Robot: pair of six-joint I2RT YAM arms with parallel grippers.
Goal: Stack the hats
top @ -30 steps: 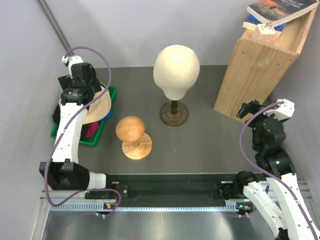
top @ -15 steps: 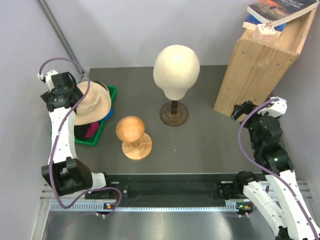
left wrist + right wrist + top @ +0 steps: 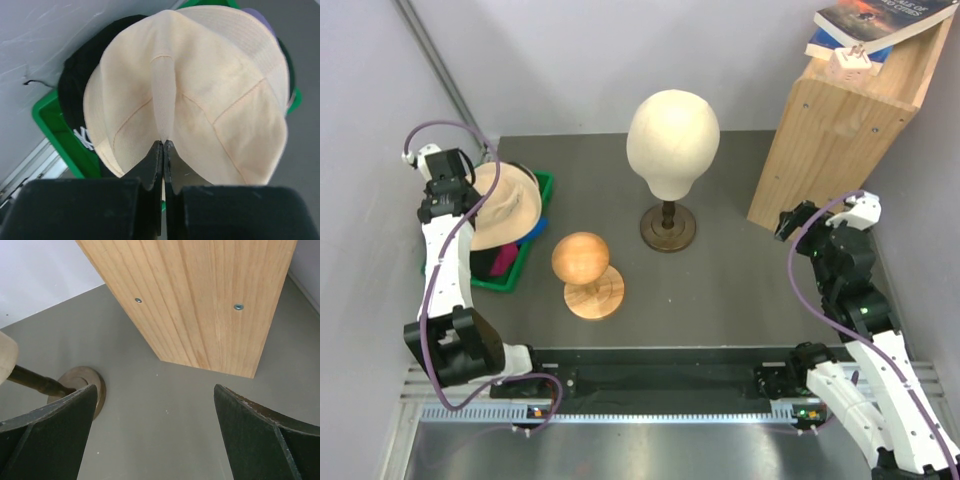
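Note:
A cream cloth hat (image 3: pixel 200 85) lies on top of the pile in the green bin (image 3: pixel 55 130) at the table's left edge. My left gripper (image 3: pixel 163 142) is shut on a pinched ridge of its cloth, which runs up from the jaw tips. From above, the left gripper (image 3: pixel 468 203) sits at the near-left side of the cream hat (image 3: pixel 512 205). Under it are a black hat (image 3: pixel 80 85) with a white logo and a sliver of lavender hat (image 3: pixel 257 17). Magenta cloth (image 3: pixel 503 262) shows in the bin. My right gripper (image 3: pixel 155 390) hangs open over bare table.
A tall pale head form (image 3: pixel 672 130) on a stand is at table centre, and a small brown wooden form (image 3: pixel 582 258) is nearer me. A wooden box (image 3: pixel 840 120) with books (image 3: pixel 875 20) on top stands at the back right, close to my right gripper (image 3: pixel 790 222).
My left gripper has gone from open to shut, pinching the cream hat's cloth. The left wrist swung back to the left, uncovering the hat. The right arm edged left.

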